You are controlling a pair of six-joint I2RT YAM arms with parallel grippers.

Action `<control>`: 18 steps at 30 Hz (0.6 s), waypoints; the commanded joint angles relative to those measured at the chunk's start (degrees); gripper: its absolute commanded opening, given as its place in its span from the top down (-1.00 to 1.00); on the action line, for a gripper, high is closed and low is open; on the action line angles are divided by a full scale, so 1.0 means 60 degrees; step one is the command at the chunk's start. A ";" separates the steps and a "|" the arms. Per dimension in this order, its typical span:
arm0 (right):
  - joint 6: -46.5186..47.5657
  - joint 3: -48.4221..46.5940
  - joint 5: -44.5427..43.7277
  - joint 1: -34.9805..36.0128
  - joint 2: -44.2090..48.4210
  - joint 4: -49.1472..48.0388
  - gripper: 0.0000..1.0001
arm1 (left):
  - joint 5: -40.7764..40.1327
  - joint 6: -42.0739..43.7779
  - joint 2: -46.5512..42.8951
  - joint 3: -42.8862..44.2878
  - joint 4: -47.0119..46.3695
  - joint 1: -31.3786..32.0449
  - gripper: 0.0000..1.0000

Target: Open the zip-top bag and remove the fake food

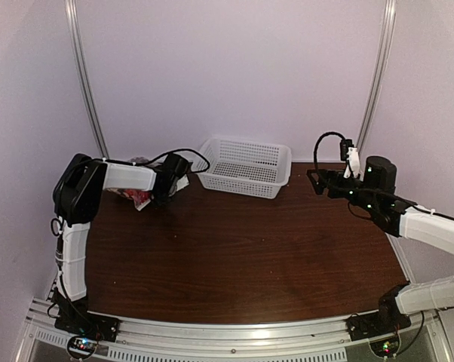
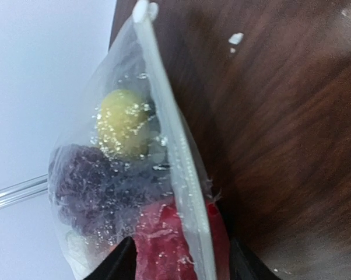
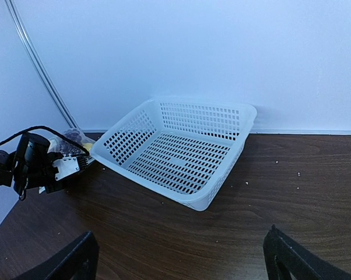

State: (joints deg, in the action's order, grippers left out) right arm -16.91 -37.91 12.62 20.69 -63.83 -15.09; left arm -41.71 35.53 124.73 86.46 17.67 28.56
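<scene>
White shells are covering the left arm (image 1: 75,249) and right arm (image 1: 438,226) between black joints. A black cable (image 1: 183,152) is looping off the left; green lights (image 1: 369,198) are dotting the right; the right gripper (image 3: 181,259) is showing black.

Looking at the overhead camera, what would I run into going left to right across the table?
zip-top bag → white basket → right claw

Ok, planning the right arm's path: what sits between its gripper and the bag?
The white basket sits between the right gripper and the bag, clearest in the top view.
</scene>
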 commanded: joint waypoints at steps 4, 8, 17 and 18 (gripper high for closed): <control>-0.0222 -0.0095 0.0195 -0.0082 -0.0168 -0.0233 -0.99 | -0.0488 0.0416 -0.0119 0.0034 -0.1129 -0.0219 0.37; -0.0173 -0.0196 0.0164 -0.0088 -0.0191 -0.0177 -0.99 | -0.0495 0.0452 -0.0198 0.0056 -0.1181 -0.0363 1.00; -0.0094 -0.0369 0.0389 -0.0093 -0.0210 -0.0156 -0.99 | -0.0087 -0.0010 -0.0820 -0.0002 -0.0312 -0.0137 1.00; -0.0046 -0.0393 0.0466 -0.0093 -0.0204 -0.0153 -0.99 | 0.0059 -0.0220 -0.1021 0.0015 0.0052 -0.0043 1.00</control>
State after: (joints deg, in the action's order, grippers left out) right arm -17.56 -38.35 13.61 20.58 -65.08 -15.29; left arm -43.24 37.41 124.14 86.48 13.96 27.11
